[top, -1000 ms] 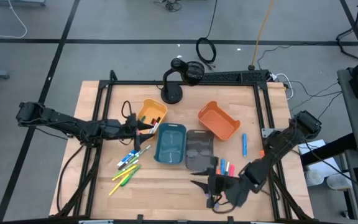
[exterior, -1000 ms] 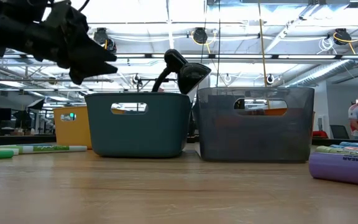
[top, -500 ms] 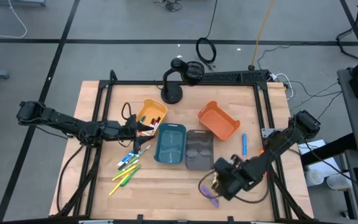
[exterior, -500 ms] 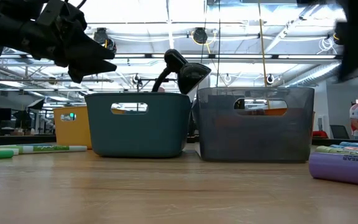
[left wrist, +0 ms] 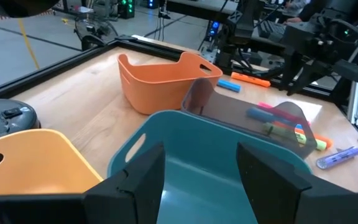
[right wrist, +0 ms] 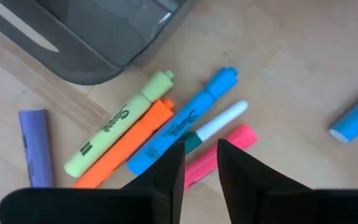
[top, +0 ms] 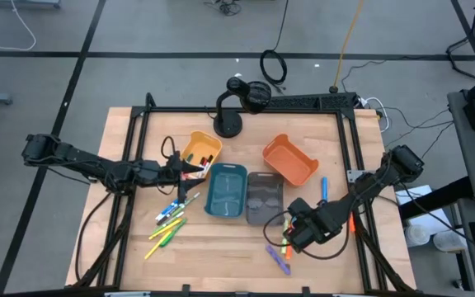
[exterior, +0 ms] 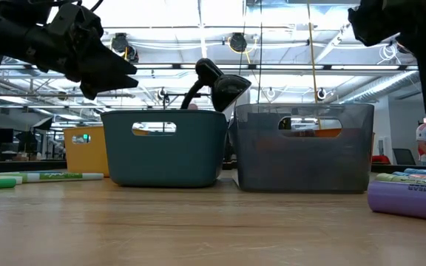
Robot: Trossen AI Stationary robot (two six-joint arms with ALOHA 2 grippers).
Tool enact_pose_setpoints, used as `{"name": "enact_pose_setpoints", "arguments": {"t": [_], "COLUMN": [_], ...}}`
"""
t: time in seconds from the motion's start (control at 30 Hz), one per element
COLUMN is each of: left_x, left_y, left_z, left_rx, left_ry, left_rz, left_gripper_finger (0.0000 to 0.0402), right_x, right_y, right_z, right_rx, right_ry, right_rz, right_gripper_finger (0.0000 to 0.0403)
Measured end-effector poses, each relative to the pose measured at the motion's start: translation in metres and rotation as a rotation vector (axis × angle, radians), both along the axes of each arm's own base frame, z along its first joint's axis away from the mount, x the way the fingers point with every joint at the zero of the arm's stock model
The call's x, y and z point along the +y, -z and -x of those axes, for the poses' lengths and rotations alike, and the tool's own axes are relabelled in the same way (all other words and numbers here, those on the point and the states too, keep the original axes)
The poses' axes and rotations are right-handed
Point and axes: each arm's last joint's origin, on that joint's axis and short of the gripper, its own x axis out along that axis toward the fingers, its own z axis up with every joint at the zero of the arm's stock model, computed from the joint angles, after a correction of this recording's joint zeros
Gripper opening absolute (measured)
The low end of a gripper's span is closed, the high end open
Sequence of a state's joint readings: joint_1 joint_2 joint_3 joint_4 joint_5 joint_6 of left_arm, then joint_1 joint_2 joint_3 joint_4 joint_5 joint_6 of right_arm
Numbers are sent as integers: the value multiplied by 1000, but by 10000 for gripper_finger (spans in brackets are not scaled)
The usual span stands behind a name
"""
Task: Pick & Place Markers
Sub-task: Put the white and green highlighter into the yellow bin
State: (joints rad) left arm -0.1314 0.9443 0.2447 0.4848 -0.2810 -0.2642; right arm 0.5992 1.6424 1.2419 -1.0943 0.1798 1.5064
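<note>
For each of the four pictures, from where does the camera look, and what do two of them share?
High: overhead, straight down; both arms show.
Low: table height, facing teal bin and grey bin.
Left wrist: behind left pincer, open, over teal bin.
Right wrist: above right pincer, over markers.
Shared: purple marker, also low.

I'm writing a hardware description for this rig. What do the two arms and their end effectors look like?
Both arms are dark, almost black, built of slim jointed segments with bulkier joint housings. Thin black cables loop beside the left arm and under the right arm. The left end effector has two broad, flat, matte-black fingers with angular edges; the right end effector has the same dark, wedge-like fingers. No markings are visible.
</note>
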Motion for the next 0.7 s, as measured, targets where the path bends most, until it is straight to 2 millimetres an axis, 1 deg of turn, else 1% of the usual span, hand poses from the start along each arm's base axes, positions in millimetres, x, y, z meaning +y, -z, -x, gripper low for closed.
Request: {"name": "enact_pose_setpoints", "arguments": {"t": [0.1,0.33,0.43,0.57,0.7], "left_x": [0,0,0,0,0], "left_y": [1,2,2,2,2], "left_z": [0,0,0,0,0], "left_rx": [14,19,18,17,17], "left_ry": [0,0,-6,-8,-8], "left_rz": [-1,-2,-3,-3,-3], "left_gripper_finger": [205,205,205,205,205], "right_x": [-2,-8,-10,-14,-15], "right_y": [9,46,57,69,73], "right_z": [1,13,18,18,15], "right_rx": [-2,46,51,23,-6], "right_ry": [4,27,28,38,29], "right_rz": [-5,-65,-79,-112,-154], "right_gripper_finger": [84,84,84,85,85]}}
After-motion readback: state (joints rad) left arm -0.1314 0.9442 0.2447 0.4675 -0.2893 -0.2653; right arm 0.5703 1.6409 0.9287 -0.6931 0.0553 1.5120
